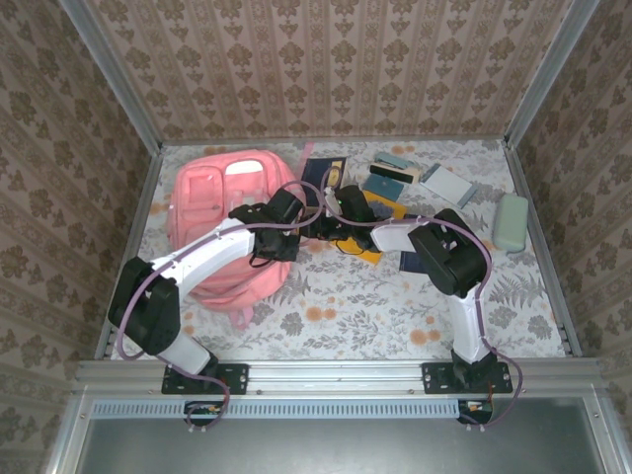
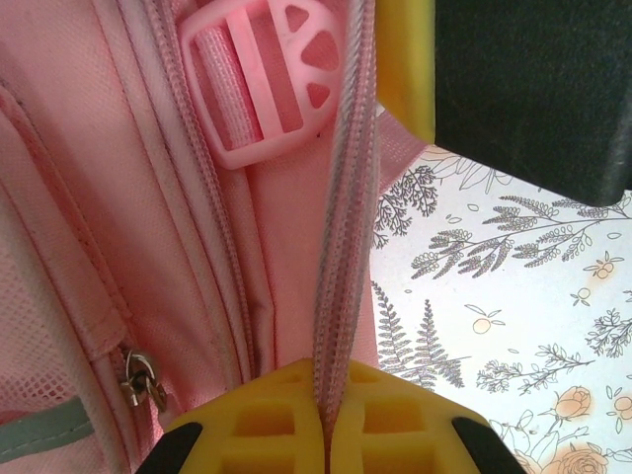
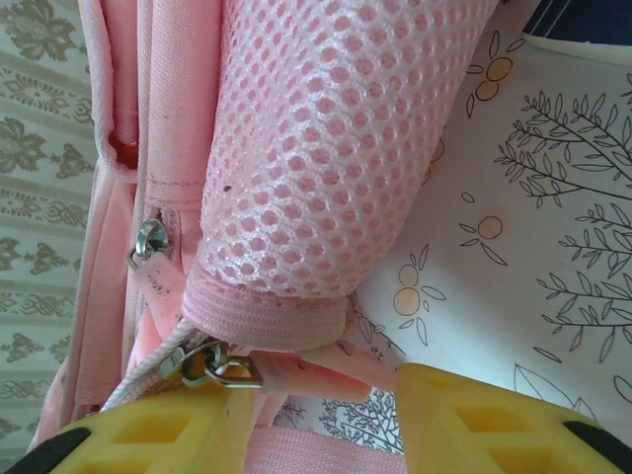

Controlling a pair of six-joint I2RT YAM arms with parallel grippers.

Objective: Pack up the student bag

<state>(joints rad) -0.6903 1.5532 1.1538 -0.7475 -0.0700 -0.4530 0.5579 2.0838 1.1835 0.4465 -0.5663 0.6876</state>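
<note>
I hold the zipper edge (image 2: 341, 247) of the large pink fabric backpack (image 1: 222, 212) clenched in the left gripper (image 2: 326, 434), tape running straight ahead; the right gripper (image 3: 326, 434) sits just beside the metal zipper pull (image 3: 212, 367); I cannot tell whether it grasps.

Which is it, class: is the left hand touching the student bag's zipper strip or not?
Touching. The left wrist view shows the left hand pinched shut on the zipper strip of the student bag.
</note>
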